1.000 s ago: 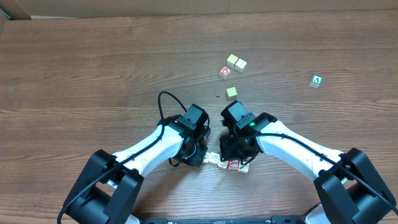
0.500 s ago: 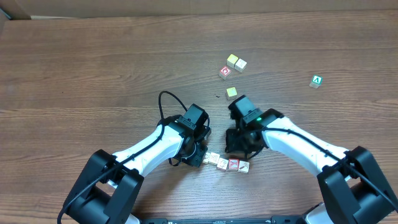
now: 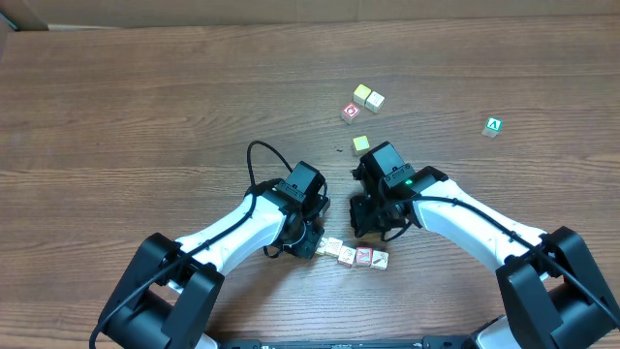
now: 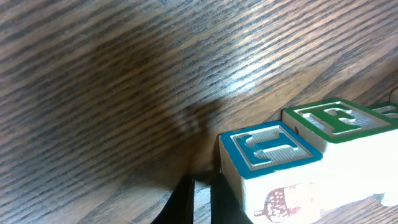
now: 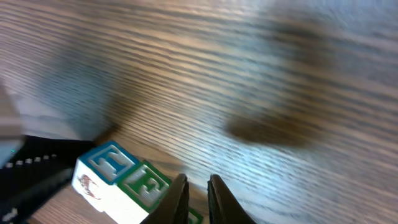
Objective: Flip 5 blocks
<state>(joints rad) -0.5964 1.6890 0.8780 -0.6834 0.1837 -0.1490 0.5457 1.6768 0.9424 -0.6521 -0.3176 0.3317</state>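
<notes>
blocks [image 3: 355, 255]: five in a tight row on the worktop [image 3: 145, 116], near its near edge, between the two arms. the row's long axis runs roughly left-right and dips slightly toward the robot at its right end. neighbours touch or nearly touch.

lone block [image 3: 351, 112], with a red mark on top, sits well apart on the far side, just beside the yellow cubes [image 3: 361, 93]. a third yellow cube [image 3: 360, 143] lies between that group and the right arm. green "a" cube [image 3: 494, 126] is off to the far right.

look: pale wood. in overhead two of the row show red print on top. left wrist view shows the blue-letter block [image 4: 267, 146] at the row's end, raised blue frame and letter on top, with a small reddish picture on the side face. green-letter block [image 4: 339, 118] is flush against it.

left gripper [image 4: 200, 186]: fingers pinched together, nothing between them, low at the row's left end, one fingertip just beside the blue-letter block's end face. can't tell if it touches.

right gripper [image 5: 198, 186]: fingers nearly together, thin slit, nothing in it, above the worktop on the far side of the row, clear of the blocks.

room: bare wood to the left and across the far half. the row is boxed in by both arms. the near edge is close behind it.
</notes>
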